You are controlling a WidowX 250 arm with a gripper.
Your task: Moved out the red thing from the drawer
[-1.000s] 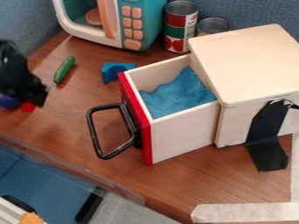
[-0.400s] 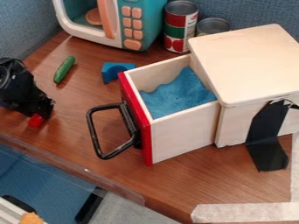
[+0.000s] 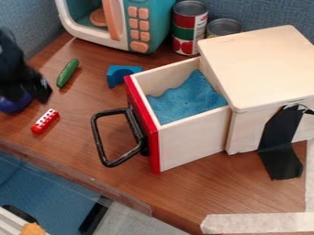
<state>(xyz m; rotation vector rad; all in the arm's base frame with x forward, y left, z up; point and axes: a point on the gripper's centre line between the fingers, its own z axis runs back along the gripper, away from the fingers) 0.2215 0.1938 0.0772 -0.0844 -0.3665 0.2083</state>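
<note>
Block (image 3: 45, 121), red, near table edge (image 3: 73, 173), apart from drawer (image 3: 191, 137); jaws' spread unclear.

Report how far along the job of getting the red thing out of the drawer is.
Done, by the look of it: the red piece with white dots lies on the table, outside the open drawer, where blue cloth shows.
In hand: not the red piece; the gripper is apart from it.
Left: probably nothing; the drawer stands open, but the task doesn't mention closing it.
</note>
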